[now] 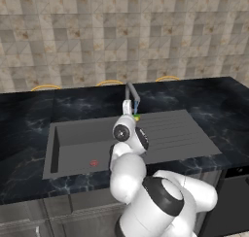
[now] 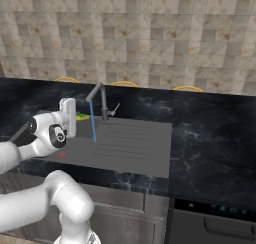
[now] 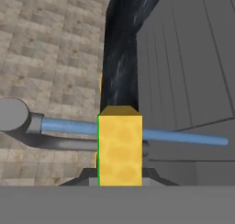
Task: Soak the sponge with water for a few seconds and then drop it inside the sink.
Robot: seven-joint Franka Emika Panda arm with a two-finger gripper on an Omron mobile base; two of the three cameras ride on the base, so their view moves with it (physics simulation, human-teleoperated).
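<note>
Over the sink (image 1: 73,143), in the left base view, the gripper (image 1: 130,112) is seen held up beside the grey tap (image 1: 131,91), with a small patch of the yellow and green sponge (image 1: 137,117) showing at its tip; the dark basin with its red spot (image 1: 94,162) lies to the left, the ribbed drainboard (image 1: 172,131) to the right, and the black marbled countertop (image 1: 29,114) is spread all around, below a tiled wall (image 1: 121,32). In the right base view, the gripper (image 2: 75,117) is seen at the left, closed on the sponge (image 2: 82,116), which is held above the sink (image 2: 125,158) just left of the water (image 2: 93,122); the thin blue stream is seen falling straight from the spout of the tap (image 2: 100,99) to the sink's floor, and whether sponge and stream touch cannot be told here. In the hand view, rolled on its side, the sponge (image 3: 120,147) is seen clamped between the finger tips, yellow face toward the camera with a green edge at one side, and the water (image 3: 183,137) is seen running across the picture behind the sponge from the tap's spout (image 3: 13,115).
</note>
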